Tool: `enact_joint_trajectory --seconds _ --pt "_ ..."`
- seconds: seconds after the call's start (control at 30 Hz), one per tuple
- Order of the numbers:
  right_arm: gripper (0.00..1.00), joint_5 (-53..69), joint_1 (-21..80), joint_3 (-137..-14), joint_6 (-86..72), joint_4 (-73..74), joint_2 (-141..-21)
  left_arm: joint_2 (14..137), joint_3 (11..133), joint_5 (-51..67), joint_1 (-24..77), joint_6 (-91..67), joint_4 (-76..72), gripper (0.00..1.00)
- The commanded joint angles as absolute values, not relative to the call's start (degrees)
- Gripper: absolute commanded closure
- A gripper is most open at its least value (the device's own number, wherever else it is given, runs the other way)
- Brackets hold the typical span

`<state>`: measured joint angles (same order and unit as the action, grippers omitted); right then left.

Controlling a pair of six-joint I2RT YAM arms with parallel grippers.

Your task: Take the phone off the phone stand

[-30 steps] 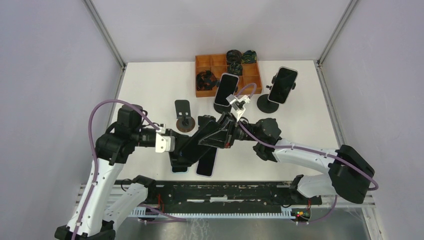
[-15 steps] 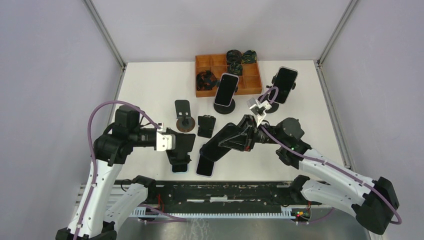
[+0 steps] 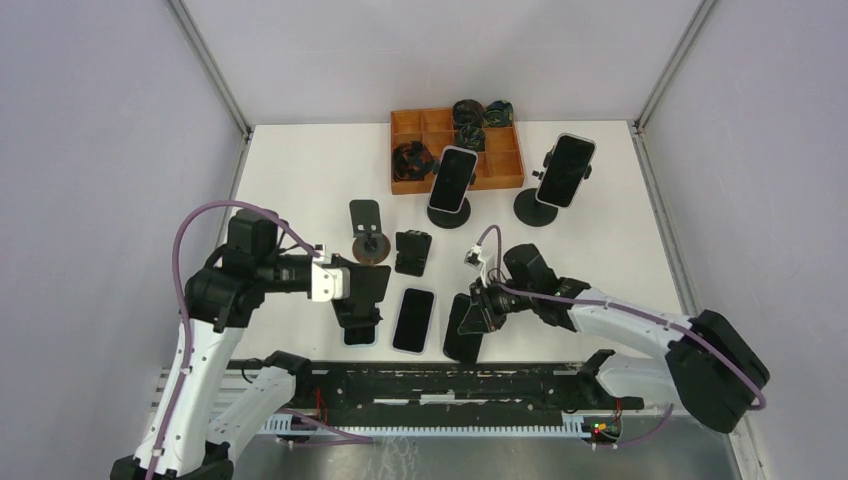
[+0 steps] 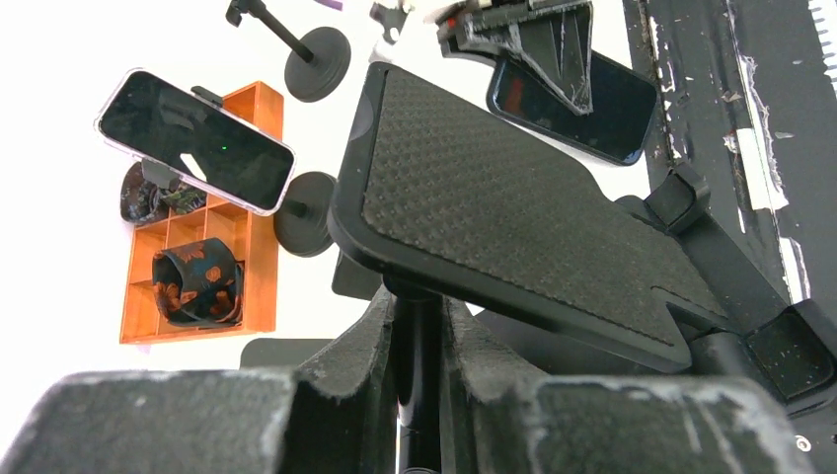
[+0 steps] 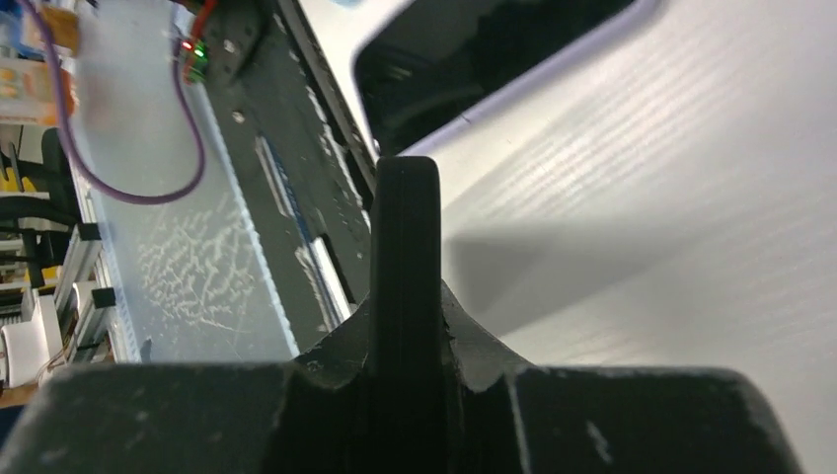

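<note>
Black phone (image 3: 463, 328) already off its mount, pinched by its thin edge between the right jaws and hanging below them, tilted, low over the bench (image 3: 300, 180); cannot tell whether touching yet. Left jaws pressed onto the neck of the rubber-faced phone stand (image 4: 513, 212), its plate just beyond them, bare. Between the two pairs of jaws, a second phone (image 3: 415, 320) flat on the bench, near the held one but apart. Probably the set-down now. To do it well: roll the wrist to bring the slab flat, lower to full contact along the back, then spread the right jaws and lift straight away. Keep to the side of the jaws away from the flat phone, to avoid landing an edge on it. Mind the black rail (image 3: 450, 385) just behind the right jaws, toward the arm bases: risk of overhang if placed too far that way. Hold the stand steady in the left jaws, well apart from the descent
</note>
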<state>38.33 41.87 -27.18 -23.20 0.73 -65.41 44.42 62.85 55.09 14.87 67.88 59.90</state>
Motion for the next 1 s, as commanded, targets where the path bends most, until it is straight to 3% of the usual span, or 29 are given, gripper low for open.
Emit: enact_joint_trajectory --seconds 0.0,0.17,0.27,0.33,0.53,0.8,0.97 --pt "1.00 39.96 41.47 -31.16 -19.94 -1.52 -71.61 43.36 65.21 57.03 14.68 69.14 58.97 0.98" --pt "1.00 38.92 40.34 -35.07 -17.89 -0.33 -80.60 42.73 65.13 57.17 14.68 68.77 58.97 0.98" --pt "0.73 35.95 39.48 -36.27 -17.11 -0.18 -84.30 42.46 65.04 57.25 14.68 68.88 59.30 0.98" --pt "0.60 32.97 39.19 -37.20 -16.40 -0.12 -86.25 42.45 64.96 57.32 14.68 69.23 59.67 0.98" --pt "0.36 21.31 39.10 -40.22 -16.78 3.56 -87.95 42.54 64.86 57.72 14.68 69.32 59.83 0.98" --pt "0.20 6.29 39.11 -40.36 -18.34 8.81 -83.66 43.50 66.40 59.32 14.68 70.86 63.27 0.98" --pt "0.13 4.95 39.10 -36.00 -20.46 8.16 -76.88 43.76 66.45 59.22 14.70 71.38 63.33 0.98"
